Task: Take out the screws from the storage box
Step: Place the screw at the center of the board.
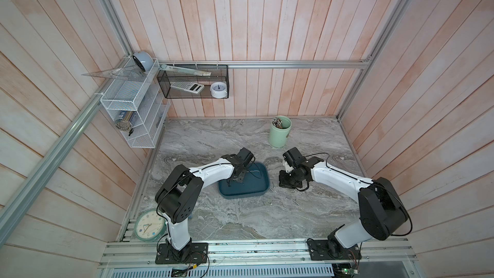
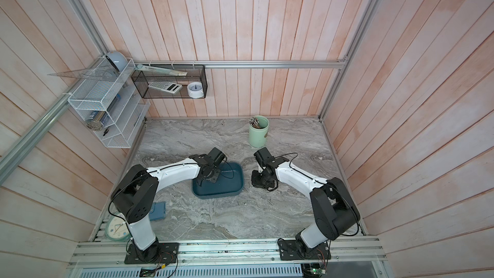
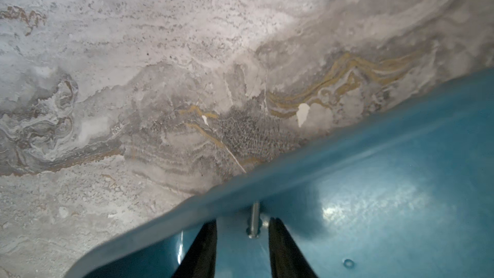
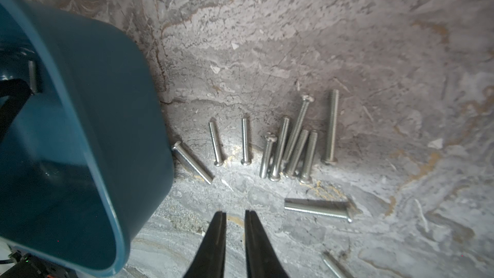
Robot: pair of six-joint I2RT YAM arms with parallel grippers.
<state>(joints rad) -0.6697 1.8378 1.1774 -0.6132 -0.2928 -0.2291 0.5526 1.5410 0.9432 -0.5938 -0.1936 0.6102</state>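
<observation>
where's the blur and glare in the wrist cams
Left wrist view: the storage box rim is smeared, with a pale glare patch on its floor. Right wrist view: the screws on the table are fairly sharp, the right fingers soft.

Soft even light, glare on storage box [image 3: 387, 196], blurred rim

The storage box [image 1: 251, 184] is a plain dark teal-blue with a glossy sheen inside, and the screws [image 4: 331, 127] to its right are bare silver-grey metal. The tabletop [image 1: 240, 217] has a grey marble pattern with pale swirls and thin ochre veins. The far cup [image 1: 280, 136] is pale green, the walls [image 1: 267, 22] are whitewashed pink planks, and the arms [image 1: 211, 173] are white with black joints.
</observation>
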